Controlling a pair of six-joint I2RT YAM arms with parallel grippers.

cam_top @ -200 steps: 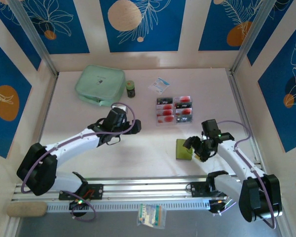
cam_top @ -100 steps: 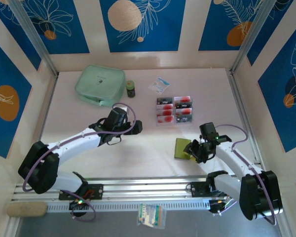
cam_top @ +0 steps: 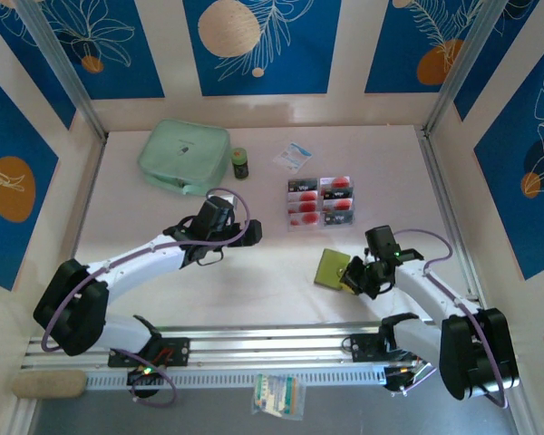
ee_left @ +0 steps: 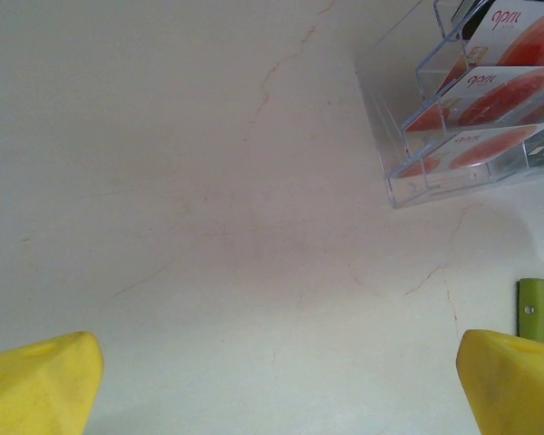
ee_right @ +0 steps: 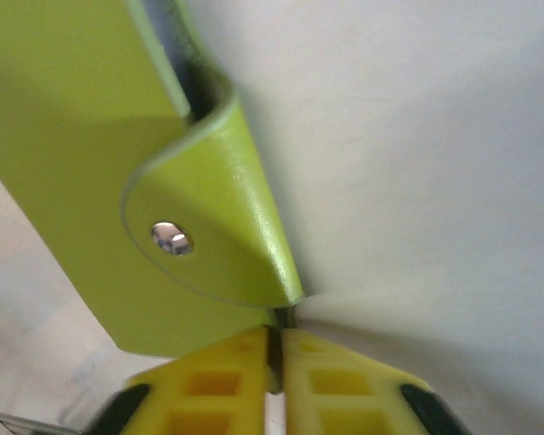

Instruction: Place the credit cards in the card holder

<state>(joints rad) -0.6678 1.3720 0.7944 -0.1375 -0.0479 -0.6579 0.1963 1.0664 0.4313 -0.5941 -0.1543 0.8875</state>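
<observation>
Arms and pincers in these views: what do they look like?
The left arm and right arm have white links, black joints and looping purple cables. The left pincer and right pincer have yellow fingers; the right's show square recesses.

Both arms are built of white, rounded links with black joints: the left arm in the lower left of the top view, the right arm in the lower right. A thin purple cable runs in loops along each one. Each shoulder is a bulky black block. A small green light glows on the right wrist. The left gripper has plain yellow fingertips. The right gripper has yellow fingers with square hollows.
</observation>
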